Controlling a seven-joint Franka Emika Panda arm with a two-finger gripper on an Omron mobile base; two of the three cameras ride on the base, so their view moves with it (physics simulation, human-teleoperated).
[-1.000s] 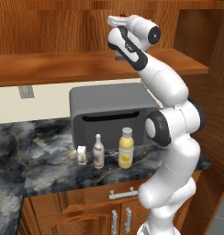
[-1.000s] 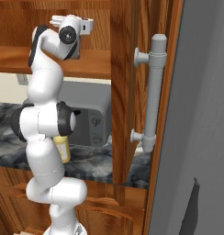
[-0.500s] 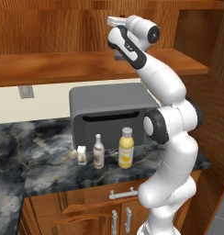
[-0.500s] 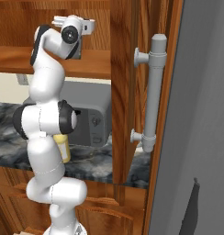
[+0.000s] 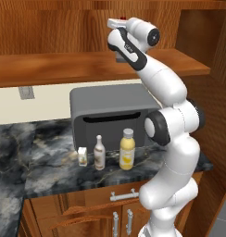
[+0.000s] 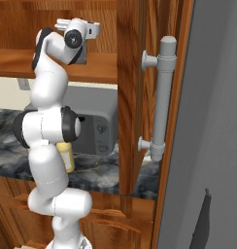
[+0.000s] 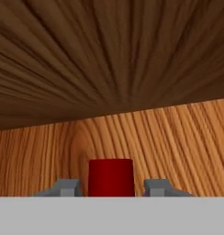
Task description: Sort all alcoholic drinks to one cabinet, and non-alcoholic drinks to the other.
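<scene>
No writing or brand can be read on anything here; the labels on the bottles are too small to make out. On the dark marbled counter (image 5: 50,162), in front of a grey microwave (image 5: 110,113), three drinks stand in a row: a small cream carton (image 5: 82,156) at the left, a slim white long-necked bottle (image 5: 99,152) just beside it, and a plump yellow juice bottle (image 5: 127,150) with a pale grey cap to the right, all upright and apart from one another. In the right base view the yellow bottle peeks out behind the robot's body. A pale wall socket (image 5: 25,92) sits on the cream backsplash, and drawer and door handles (image 5: 124,196) show on the wooden base units below. A grey bar handle (image 6: 159,99) on a tall panel stands well to the right of the arm. The arm rises from the base, bends at a dark elbow and reaches up to the long reddish-brown shelf board (image 5: 54,67) of the wall cabinet, its wrist folded over the board's right part. In the hand view the gripper (image 7: 111,188) points at the wooden back wall, its grey fingertips (image 7: 63,187) standing slightly clear on each side of a red cap (image 7: 111,176). The cap belongs to the squat dark bottle (image 5: 120,56), which is held in the gripper above the shelf board, mostly hidden by the wrist.
</scene>
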